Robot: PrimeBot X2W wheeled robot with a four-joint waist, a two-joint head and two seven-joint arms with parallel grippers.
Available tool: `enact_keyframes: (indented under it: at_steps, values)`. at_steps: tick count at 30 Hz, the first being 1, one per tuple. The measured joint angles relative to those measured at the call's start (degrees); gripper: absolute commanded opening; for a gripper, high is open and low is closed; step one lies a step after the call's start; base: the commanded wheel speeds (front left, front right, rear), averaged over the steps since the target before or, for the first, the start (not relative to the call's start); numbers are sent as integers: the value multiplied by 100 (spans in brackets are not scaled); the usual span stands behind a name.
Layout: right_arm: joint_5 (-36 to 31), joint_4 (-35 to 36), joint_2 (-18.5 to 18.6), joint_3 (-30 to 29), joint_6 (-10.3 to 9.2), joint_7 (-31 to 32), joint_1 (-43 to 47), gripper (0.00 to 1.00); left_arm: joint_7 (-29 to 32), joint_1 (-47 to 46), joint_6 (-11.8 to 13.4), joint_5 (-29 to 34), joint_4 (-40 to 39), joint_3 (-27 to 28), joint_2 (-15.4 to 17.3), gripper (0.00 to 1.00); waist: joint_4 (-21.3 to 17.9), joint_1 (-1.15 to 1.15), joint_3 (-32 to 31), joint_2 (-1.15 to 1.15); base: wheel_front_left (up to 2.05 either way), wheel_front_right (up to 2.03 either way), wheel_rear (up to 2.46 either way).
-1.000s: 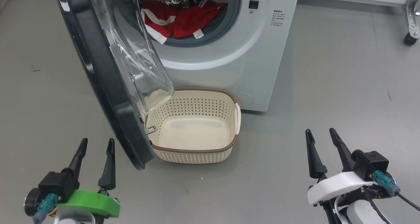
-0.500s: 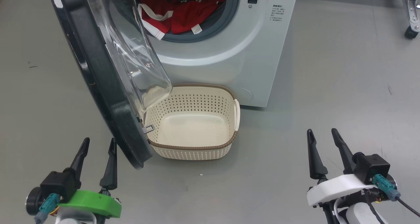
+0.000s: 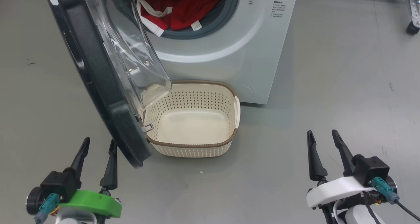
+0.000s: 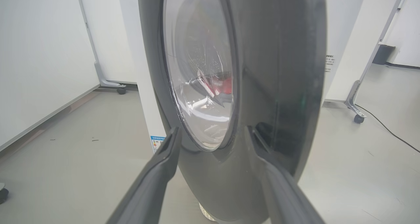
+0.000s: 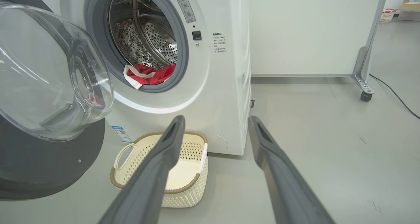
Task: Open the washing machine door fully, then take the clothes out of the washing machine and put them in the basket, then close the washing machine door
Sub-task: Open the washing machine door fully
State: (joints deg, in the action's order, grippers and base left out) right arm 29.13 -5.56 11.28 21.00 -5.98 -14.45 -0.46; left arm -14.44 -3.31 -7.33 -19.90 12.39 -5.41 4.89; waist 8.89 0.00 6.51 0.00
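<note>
The left claw is holding its two long dark fingers apart with nothing between them. The right claw, well off to its side, is doing likewise.

Just ahead of the left claw, the large round washing machine door with its glossy black rim and bulging clear glass bowl is standing swung out. Its lower edge is hanging close beside that claw's inner finger; whether they are touching cannot be told. In the left wrist view the door's dark face is blocking most of what lies ahead.

Beyond the door, inward of the right claw, one small cream perforated plastic basket with a brown woven-look rim is sitting empty on the grey floor, just before the one big white front-loading washing machine. The glass bowl is overhanging the basket's far left corner.

The bright red clothes with white trim are lying bunched in the drum mouth, far ahead of both claws and draping onto the grey gasket; their number cannot be told.

Outward of the right claw, one metal frame leg on a black caster is standing beside a black cable.
</note>
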Motion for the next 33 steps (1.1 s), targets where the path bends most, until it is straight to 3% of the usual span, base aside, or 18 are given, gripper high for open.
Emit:
enact_keyframes:
  at_steps: [29, 30, 31, 32, 33]
  values:
    - [-198, -32, -321, -293, 300, 0, 114, 100, 0, -10, 0, 0, 18, -16, 0, 100, 10, 0, -30, 0, 0, 0, 0]
    - [-198, -33, -332, -305, 312, 0, 115, 100, 0, -11, 0, 0, 18, -16, 0, 75, 11, 0, -33, 0, 0, 0, 0]
    - [-201, -45, -341, -333, 341, 0, 118, 100, 0, -11, 0, -27, 31, -37, -5, 75, 12, 0, -42, 0, 0, 0, 0]
    - [-207, -54, -343, -338, 356, 0, 120, 100, 0, -11, 0, -96, 46, -34, -19, 0, 13, 0, -50, 0, 0, 0, 0]
    - [-208, -60, -345, -343, 358, 0, 123, 100, 0, -11, 0, -148, 47, -33, -30, 0, 13, 0, -54, 0, 0, 0, 0]
